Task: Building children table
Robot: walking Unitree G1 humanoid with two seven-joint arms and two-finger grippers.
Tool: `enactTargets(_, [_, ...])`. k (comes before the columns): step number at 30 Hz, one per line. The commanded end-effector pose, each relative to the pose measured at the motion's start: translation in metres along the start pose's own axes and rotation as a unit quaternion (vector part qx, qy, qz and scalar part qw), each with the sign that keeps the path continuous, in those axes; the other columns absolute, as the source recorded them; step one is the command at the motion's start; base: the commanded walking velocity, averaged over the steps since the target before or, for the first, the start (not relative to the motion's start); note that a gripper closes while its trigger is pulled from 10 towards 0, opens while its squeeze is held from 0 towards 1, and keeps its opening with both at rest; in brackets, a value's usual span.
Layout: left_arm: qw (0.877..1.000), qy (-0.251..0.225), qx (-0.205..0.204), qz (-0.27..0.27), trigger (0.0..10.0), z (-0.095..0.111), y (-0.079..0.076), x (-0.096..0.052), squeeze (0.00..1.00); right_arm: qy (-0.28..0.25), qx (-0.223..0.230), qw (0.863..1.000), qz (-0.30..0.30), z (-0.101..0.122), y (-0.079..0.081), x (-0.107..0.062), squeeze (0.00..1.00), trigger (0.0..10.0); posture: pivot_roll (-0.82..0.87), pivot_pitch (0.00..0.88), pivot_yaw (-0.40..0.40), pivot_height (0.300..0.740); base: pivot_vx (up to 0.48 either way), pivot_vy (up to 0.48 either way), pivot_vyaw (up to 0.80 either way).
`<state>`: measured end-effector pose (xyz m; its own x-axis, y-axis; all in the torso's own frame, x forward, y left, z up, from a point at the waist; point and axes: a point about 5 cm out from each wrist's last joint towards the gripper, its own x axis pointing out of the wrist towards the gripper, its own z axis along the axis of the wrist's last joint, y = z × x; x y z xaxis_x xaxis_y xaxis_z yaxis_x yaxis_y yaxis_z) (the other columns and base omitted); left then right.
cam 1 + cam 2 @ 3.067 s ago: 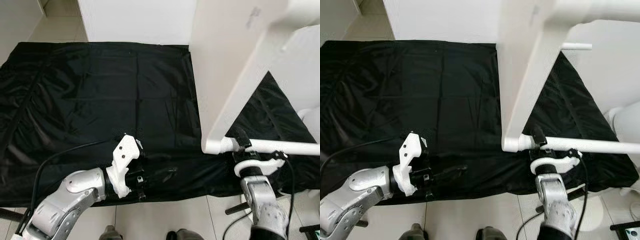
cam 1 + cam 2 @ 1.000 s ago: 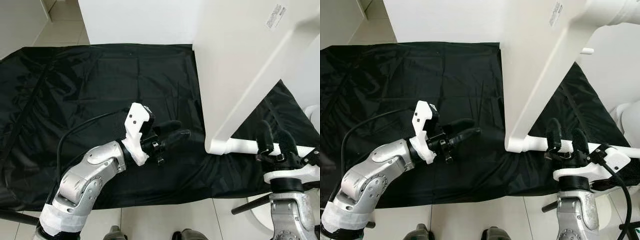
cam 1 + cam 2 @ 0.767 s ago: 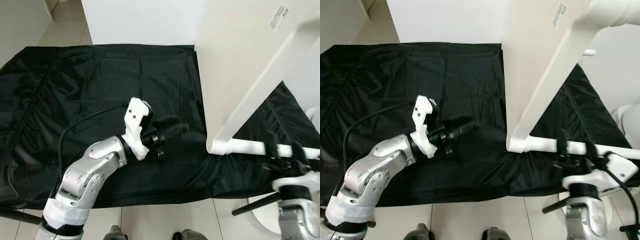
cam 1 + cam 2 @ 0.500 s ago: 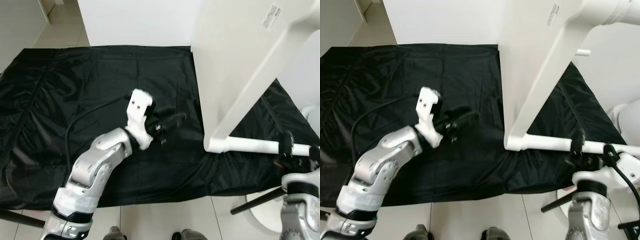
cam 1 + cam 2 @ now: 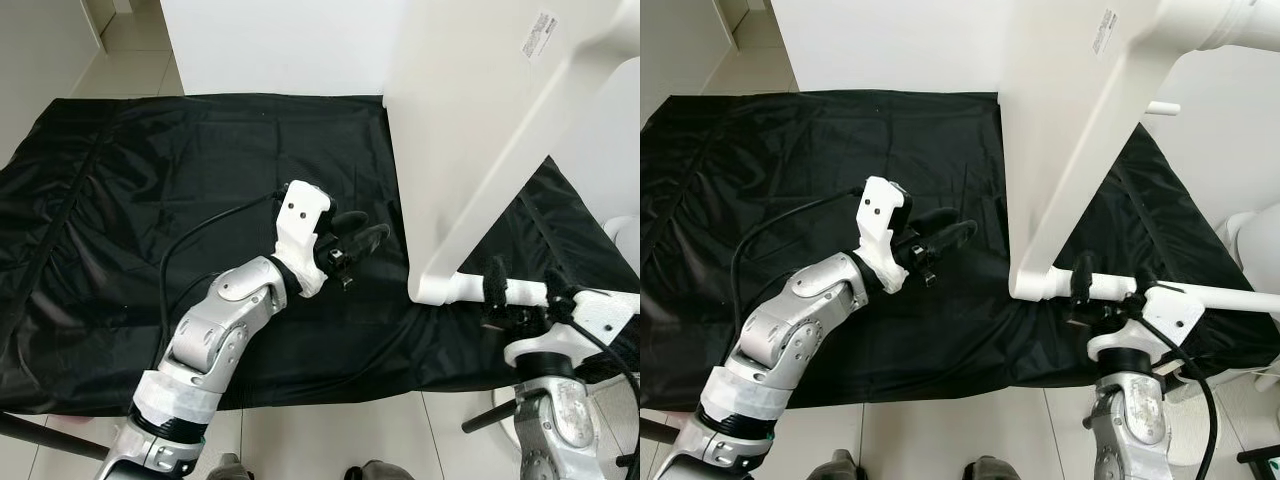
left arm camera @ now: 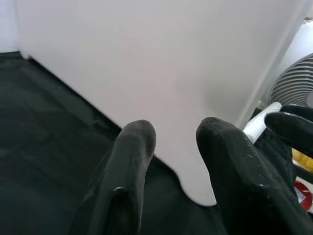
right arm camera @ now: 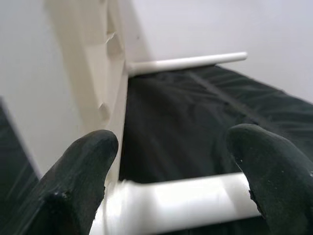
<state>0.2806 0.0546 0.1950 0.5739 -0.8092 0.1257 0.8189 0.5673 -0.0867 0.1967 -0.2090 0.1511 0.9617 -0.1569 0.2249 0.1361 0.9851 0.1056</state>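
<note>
A table on pale floor tiles carries a crinkled black sheet, glossy and creased. On it the white children's table stands tipped on its edge, smooth panel facing me, 1 round leg lying level near the front. My left pincer, fingers slightly apart and empty, has risen and reached closer to the panel than 3 seconds ago. My right pincer, fingers spread wide, is over the leg, having let go.
</note>
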Motion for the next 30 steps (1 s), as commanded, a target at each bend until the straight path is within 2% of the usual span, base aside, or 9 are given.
enactTargets(1, [0.999,-0.004,-0.004,-0.048,10.0,0.001,-0.003,-0.005,1.0,0.004,-0.01,1.0,0.011,-0.002,0.001,-0.002,1.0,10.0,-0.01,0.027,-0.012,0.74,0.0,0.0,0.0])
enactTargets(2, [0.999,0.002,0.0,-0.052,10.0,-0.002,0.001,-0.013,1.0,0.014,-0.017,0.999,0.026,-0.007,0.005,-0.006,1.0,10.0,-0.01,0.027,-0.012,0.74,0.0,0.0,0.0])
enactTargets(7, [0.999,0.011,0.015,-0.033,10.0,-0.004,0.004,-0.016,1.0,0.024,-0.022,0.998,0.055,-0.01,0.009,-0.008,1.0,10.0,-0.01,0.031,-0.007,0.74,0.0,0.0,0.0])
enactTargets(8, [0.999,0.011,0.019,-0.033,10.0,-0.002,0.005,-0.017,0.6,0.028,-0.02,0.997,0.067,-0.011,0.011,-0.009,0.4,10.0,-0.01,0.03,-0.008,0.74,0.0,0.0,0.0])
enactTargets(10, [0.999,0.009,0.021,-0.034,10.0,-0.001,0.004,-0.018,0.6,0.03,-0.018,0.997,0.075,-0.011,0.012,-0.009,0.4,10.0,-0.01,0.03,-0.008,0.74,0.0,0.0,0.0])
enactTargets(11, [0.999,0.009,0.026,-0.034,10.0,0.0,0.004,-0.018,0.0,0.033,-0.02,0.996,0.084,-0.012,0.013,-0.01,0.0,10.0,0.0,0.031,-0.01,0.74,0.0,0.0,0.0])
enactTargets(16, [0.999,0.006,0.041,-0.025,10.0,0.001,0.004,-0.018,0.0,0.034,-0.037,0.994,0.096,-0.018,0.017,-0.002,0.0,10.0,0.0,0.031,-0.016,0.74,0.0,0.0,0.0])
enactTargets(24, [0.999,0.015,0.043,-0.001,10.0,-0.007,0.009,-0.02,0.0,0.026,-0.033,0.995,0.089,-0.021,0.021,0.011,0.0,10.0,0.01,0.032,-0.025,0.74,0.0,0.0,0.0])
enactTargets(30, [0.997,0.029,0.046,0.055,10.0,-0.022,0.018,-0.024,0.0,0.023,-0.029,0.995,0.092,-0.027,0.032,0.021,0.0,10.0,0.02,0.032,-0.034,0.74,0.0,0.0,0.0])
